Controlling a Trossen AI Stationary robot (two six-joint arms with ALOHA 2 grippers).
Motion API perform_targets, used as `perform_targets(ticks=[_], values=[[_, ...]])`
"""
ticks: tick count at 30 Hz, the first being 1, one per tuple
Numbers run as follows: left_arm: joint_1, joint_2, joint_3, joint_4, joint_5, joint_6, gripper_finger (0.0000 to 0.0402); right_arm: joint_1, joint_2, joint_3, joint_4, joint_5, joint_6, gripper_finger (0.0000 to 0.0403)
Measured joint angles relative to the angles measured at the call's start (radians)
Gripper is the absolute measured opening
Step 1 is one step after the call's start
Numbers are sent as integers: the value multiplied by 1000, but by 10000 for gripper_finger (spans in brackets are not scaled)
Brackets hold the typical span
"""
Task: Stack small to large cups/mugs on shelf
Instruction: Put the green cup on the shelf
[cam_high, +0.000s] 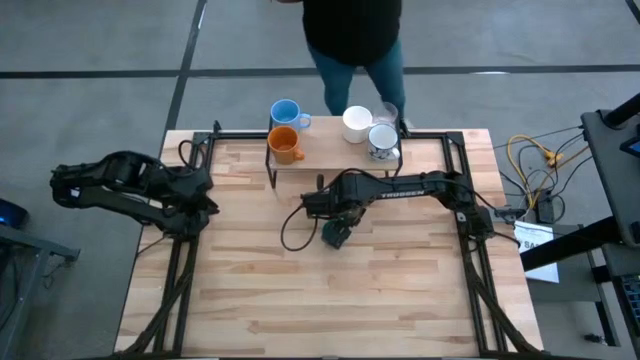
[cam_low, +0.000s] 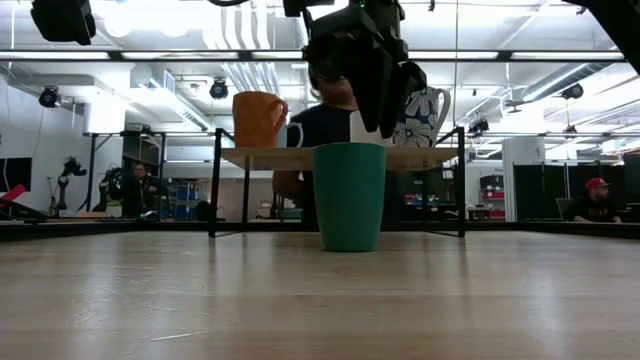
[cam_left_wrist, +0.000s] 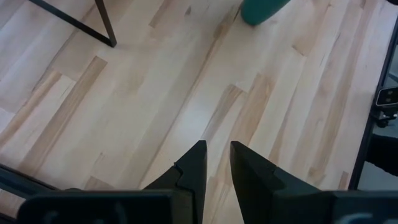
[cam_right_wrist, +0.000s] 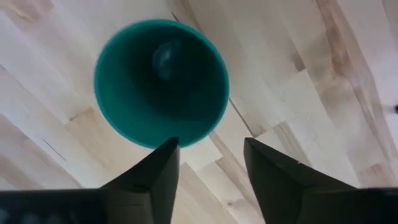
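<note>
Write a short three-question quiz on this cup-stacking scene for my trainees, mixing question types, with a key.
1. True or false: the dark green cup stands upright on the shelf.
2. Which gripper hangs above the green cup? A) left gripper B) right gripper
3. Fill in: the orange mug sits on the shelf next to the ____ mug.

Key
1. False: it stands on the tabletop, in front of the shelf.
2. B: its fingers are open above the cup's mouth; the left gripper waits at the table's left edge.
3. Light blue.
</note>
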Motion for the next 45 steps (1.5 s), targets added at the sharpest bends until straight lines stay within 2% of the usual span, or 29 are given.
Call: perform_targets(ticks=[4, 8, 20, 26, 45], values=[[0, 0, 0, 0, 1, 8, 57, -4, 0, 0, 22, -10, 0, 145], [0, 0, 0, 0, 1, 8, 57, -10, 0, -3, 41, -2, 0, 138], [0, 0, 0, 0, 3, 33, 57, -26, 1, -70, 76, -5, -31, 182], [0, 0, 0, 0, 3, 33, 57, -26, 2, -95, 101, -8, -35, 186], [0, 0, 0, -1, 2, 34, 57, -26, 2, -90, 103, -30, -112, 139]])
